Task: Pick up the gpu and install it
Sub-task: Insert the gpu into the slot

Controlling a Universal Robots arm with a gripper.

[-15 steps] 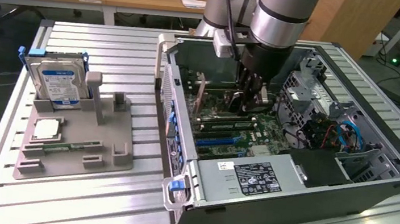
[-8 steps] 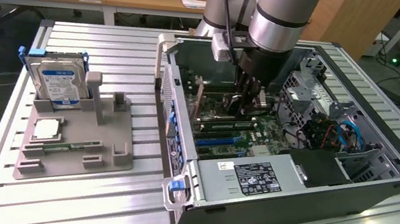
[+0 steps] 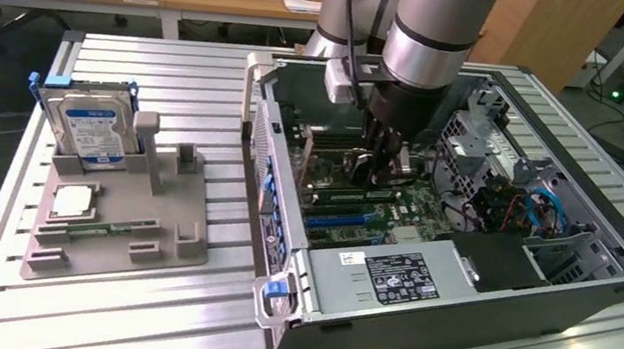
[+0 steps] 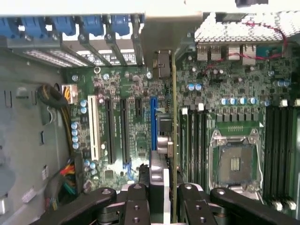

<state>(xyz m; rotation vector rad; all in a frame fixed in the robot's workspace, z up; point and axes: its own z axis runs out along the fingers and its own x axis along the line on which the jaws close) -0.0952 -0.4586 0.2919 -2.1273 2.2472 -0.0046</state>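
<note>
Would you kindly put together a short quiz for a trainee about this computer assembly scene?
1. True or false: the claw is shut on the gpu inside the computer case.
2. Where does the hard drive stand?
A. Upright in the grey fixture, on the exterior view's left
B. Inside the computer case
C. In the claw
3. Fill in: the hard drive's label is ____ in colour.

Key: 1 true; 2 A; 3 blue.
</note>
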